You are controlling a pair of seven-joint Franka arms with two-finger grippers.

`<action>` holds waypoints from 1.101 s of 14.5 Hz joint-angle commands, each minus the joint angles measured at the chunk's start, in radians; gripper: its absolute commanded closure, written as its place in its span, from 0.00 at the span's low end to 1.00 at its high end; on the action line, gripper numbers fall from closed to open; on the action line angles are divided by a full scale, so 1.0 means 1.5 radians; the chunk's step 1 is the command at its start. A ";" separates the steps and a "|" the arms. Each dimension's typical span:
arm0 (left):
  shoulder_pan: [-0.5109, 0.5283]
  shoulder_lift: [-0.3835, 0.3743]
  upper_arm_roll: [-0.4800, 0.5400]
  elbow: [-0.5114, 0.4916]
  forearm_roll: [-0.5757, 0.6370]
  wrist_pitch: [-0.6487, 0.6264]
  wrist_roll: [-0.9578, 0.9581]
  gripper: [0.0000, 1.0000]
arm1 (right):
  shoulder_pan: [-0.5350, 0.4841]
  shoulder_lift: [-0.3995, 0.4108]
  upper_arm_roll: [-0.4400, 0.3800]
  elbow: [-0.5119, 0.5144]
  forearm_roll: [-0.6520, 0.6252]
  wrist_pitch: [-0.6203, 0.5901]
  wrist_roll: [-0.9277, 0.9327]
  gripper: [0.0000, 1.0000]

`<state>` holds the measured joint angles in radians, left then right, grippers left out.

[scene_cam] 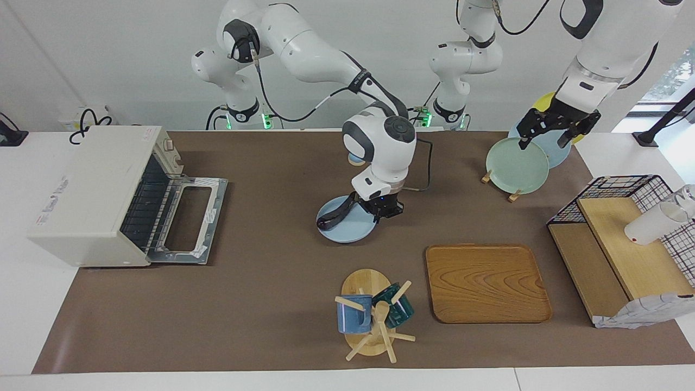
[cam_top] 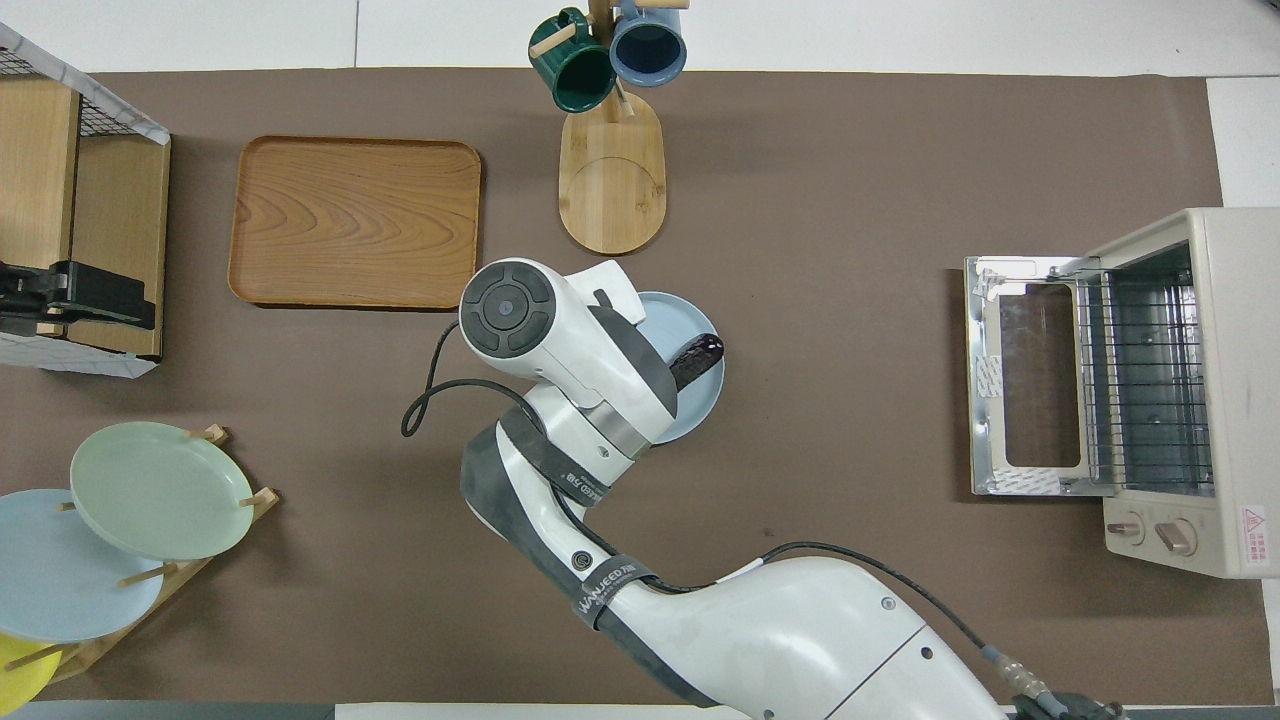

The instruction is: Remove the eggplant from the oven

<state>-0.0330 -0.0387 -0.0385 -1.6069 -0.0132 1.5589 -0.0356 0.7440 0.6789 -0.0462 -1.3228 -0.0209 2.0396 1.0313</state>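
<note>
The eggplant (scene_cam: 335, 213) lies on a light blue plate (scene_cam: 353, 232) in the middle of the table; it also shows in the overhead view (cam_top: 698, 357) on that plate (cam_top: 703, 405). My right gripper (scene_cam: 384, 212) is low over the plate's edge, beside the eggplant's end nearer to the left arm, and my wrist hides it from above. The oven (scene_cam: 89, 195) stands at the right arm's end of the table with its door (scene_cam: 190, 220) folded down flat and its wire rack (cam_top: 1140, 385) bare. My left gripper (scene_cam: 544, 140) is open and raised over the wire basket shelf.
A wooden tray (scene_cam: 486, 282) and a mug tree (scene_cam: 369, 317) with two mugs lie farther from the robots than the plate. A rack with a green plate (scene_cam: 516, 165) and a wire basket shelf (scene_cam: 624, 250) stand at the left arm's end.
</note>
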 commanded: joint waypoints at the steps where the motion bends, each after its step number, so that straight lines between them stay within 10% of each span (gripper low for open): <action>1: 0.008 -0.011 -0.007 -0.018 0.014 0.021 0.009 0.00 | -0.028 0.001 0.004 -0.002 0.021 0.038 0.001 0.48; 6: -0.002 -0.010 -0.008 -0.028 0.010 0.044 0.009 0.00 | -0.064 -0.042 -0.002 -0.001 0.005 -0.044 -0.036 0.42; 10: -0.048 0.002 -0.010 -0.037 -0.010 0.064 0.001 0.00 | -0.120 -0.077 -0.002 -0.063 -0.077 -0.120 -0.074 0.96; 16: -0.180 0.046 -0.010 -0.092 -0.065 0.198 -0.104 0.00 | -0.221 -0.150 -0.002 -0.236 -0.137 -0.133 -0.151 1.00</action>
<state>-0.2108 -0.0025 -0.0675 -1.7186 -0.0956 1.7723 -0.0936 0.4634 0.5442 -0.0631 -1.5406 -0.2011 1.8279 0.8476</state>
